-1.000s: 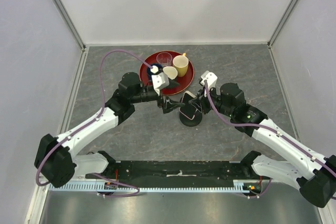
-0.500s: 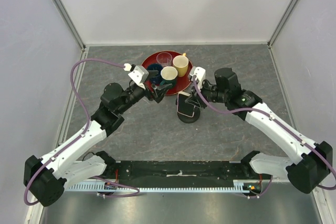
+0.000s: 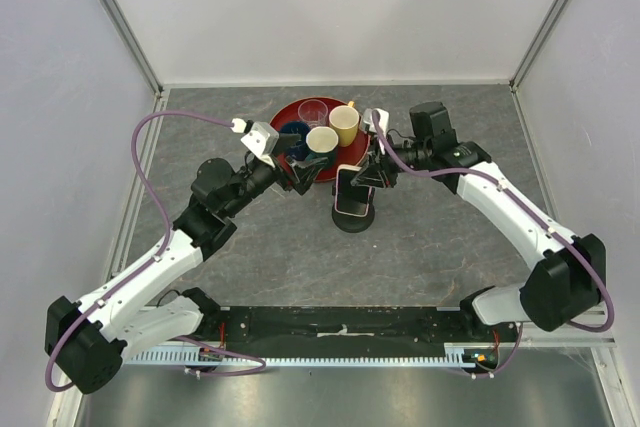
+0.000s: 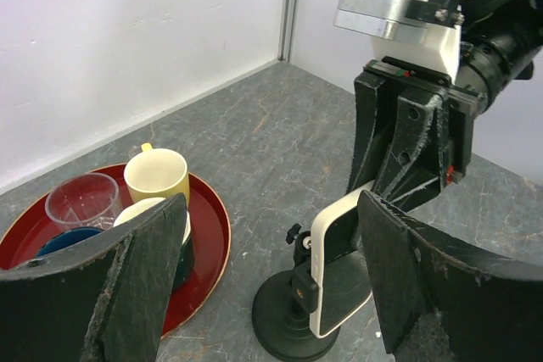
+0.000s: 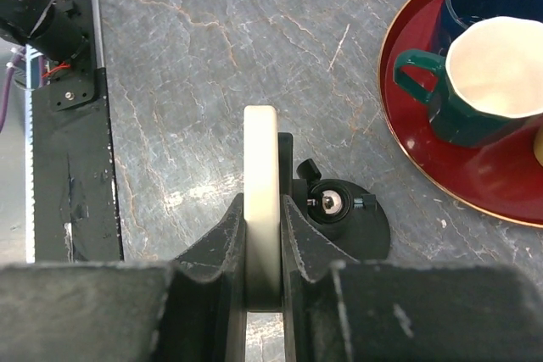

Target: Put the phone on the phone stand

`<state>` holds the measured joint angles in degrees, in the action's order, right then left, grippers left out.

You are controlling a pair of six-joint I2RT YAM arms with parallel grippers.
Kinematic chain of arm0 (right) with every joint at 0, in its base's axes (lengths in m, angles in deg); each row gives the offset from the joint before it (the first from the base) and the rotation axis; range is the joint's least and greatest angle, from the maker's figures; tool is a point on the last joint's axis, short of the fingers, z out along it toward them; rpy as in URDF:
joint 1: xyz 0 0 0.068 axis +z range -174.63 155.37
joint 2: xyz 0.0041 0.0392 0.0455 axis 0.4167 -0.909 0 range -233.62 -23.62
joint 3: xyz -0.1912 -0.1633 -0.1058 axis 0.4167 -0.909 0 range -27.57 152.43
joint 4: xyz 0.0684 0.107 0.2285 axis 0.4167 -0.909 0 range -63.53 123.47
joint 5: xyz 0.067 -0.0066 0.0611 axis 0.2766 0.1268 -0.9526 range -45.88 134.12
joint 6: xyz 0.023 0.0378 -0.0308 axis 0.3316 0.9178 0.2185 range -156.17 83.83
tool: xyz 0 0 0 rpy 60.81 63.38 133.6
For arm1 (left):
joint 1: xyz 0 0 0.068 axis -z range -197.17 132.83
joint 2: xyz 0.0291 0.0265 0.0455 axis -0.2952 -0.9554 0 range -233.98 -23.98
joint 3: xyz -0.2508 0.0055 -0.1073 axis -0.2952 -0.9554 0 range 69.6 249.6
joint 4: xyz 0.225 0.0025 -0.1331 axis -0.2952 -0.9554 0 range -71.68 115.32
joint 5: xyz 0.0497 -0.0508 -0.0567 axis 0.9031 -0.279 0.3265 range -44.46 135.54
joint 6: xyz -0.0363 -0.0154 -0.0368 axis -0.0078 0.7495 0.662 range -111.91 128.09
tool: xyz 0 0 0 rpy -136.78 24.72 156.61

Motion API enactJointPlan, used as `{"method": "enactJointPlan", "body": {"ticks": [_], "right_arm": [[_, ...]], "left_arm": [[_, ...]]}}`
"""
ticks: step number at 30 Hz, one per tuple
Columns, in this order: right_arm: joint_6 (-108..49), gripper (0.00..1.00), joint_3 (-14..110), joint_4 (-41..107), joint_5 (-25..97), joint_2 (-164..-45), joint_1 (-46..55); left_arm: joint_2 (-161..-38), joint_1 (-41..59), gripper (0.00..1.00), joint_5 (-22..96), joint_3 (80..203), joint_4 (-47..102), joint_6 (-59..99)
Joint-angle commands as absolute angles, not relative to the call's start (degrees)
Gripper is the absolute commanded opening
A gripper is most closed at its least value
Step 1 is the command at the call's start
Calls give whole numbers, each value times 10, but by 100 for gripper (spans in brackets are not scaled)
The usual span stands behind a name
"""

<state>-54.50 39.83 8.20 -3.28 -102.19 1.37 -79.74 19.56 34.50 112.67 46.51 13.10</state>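
The phone (image 3: 350, 193), pale with a dark screen, stands tilted against the cradle of the black phone stand (image 3: 351, 219) just in front of the red tray. My right gripper (image 3: 366, 174) is shut on the phone's upper edge. In the right wrist view its fingers (image 5: 225, 247) pinch the white phone (image 5: 261, 167) edge-on beside the stand's ball head (image 5: 331, 203). My left gripper (image 3: 305, 169) is open and empty to the left of the stand. In the left wrist view the phone (image 4: 339, 273) and stand (image 4: 293, 328) lie between its spread fingers (image 4: 140, 286).
The red round tray (image 3: 283, 119) behind the stand holds a yellow cup (image 3: 344, 125), a clear glass (image 3: 313, 112), a blue cup (image 3: 293, 133) and a green cup with cream inside (image 3: 322, 140). A black rail (image 3: 340, 325) runs along the near edge. Walls enclose the table.
My left gripper moved up and left, open. My right gripper shifted left and back with the phone, which now stands more upright on the stand.
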Motion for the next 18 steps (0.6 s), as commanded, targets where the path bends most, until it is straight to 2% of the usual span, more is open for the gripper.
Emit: {"method": "enactJointPlan", "body": {"ticks": [1,4,10,15,18], "right_arm": [[-569,0,430,75,-138,-1040,-8],[-592,0,432,60,-171,-1054,-22],[-623,1,446,0,-150,-1087,-25],[-601,20,451,3,-104,-1086,-24],[-552,41,434,35,-40,-1068,-22]], "left_arm": [[-795,195,87,325,1134,491,155],[-801,195,87,330,1136,491,156],[-811,195,87,318,1135,493,159],[-815,195,86,301,1140,490,163],[-818,195,86,304,1139,492,163]]}}
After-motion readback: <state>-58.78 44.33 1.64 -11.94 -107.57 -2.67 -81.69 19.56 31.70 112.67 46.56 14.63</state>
